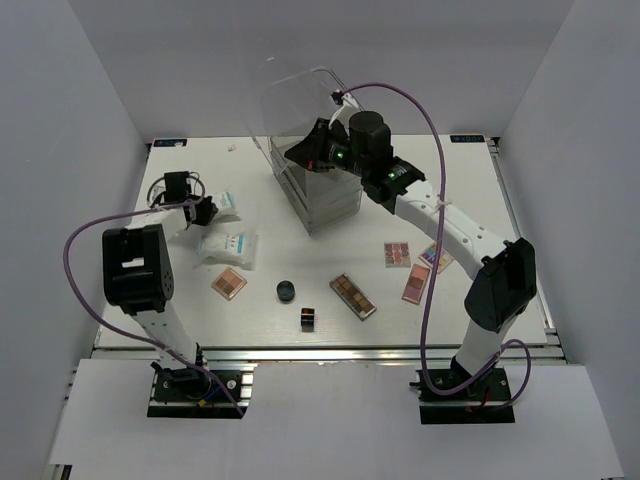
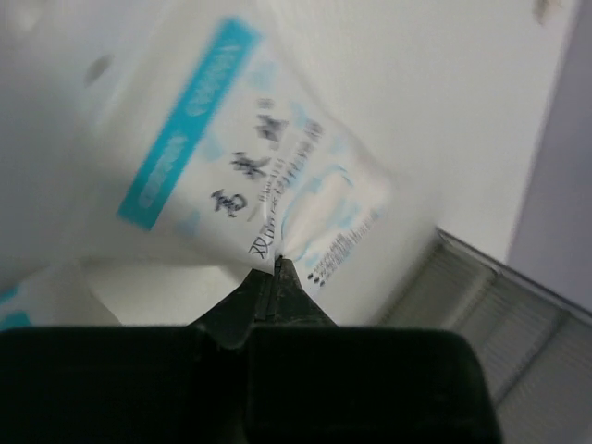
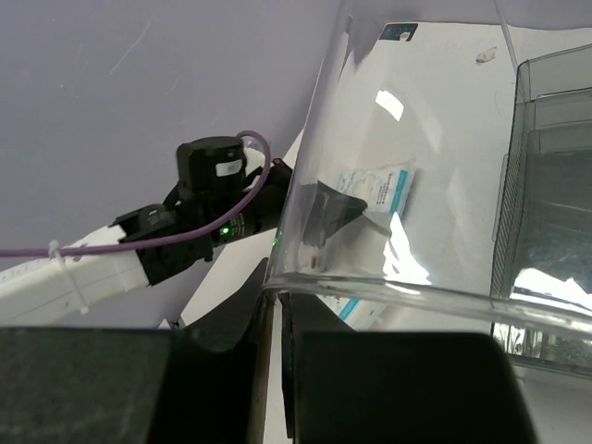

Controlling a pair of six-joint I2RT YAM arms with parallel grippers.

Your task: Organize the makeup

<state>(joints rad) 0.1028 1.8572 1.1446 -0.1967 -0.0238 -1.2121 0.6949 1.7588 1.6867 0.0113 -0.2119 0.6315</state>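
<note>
Two arms are at work, each on its own job.

Left gripper (image 1: 203, 210): the jaws are pinched right together on the edge of a white packet (image 1: 226, 202) at the far left of the table. In the left wrist view the fingertips (image 2: 264, 294) meet on the packet's hem and the packet hangs tilted. I cannot tell whether it is clear of the table.

Right gripper (image 3: 276, 301): nearly closed, clamped on the rim of the clear flap (image 1: 295, 95) of the drawer box (image 1: 318, 195). It holds the flap raised at the far middle.

The rest of the makeup lies loose:
- Second packet (image 1: 228, 247), just near of the held one.
- Brown palette (image 1: 229, 284), round black jar (image 1: 287, 291), dark cube (image 1: 308, 318) and long palette (image 1: 353, 296), along the near side.
- Three small palettes (image 1: 416, 283), near right.

Step in hand, as I read it: an early pick, with the packet gripped and its transfer to the box not yet made.

The next move calls for a clean lift, then a swing right towards the opened box. A soft packet held by one hem may swing or slip, so go slowly and release only over the opening. The right arm must keep the flap up.
</note>
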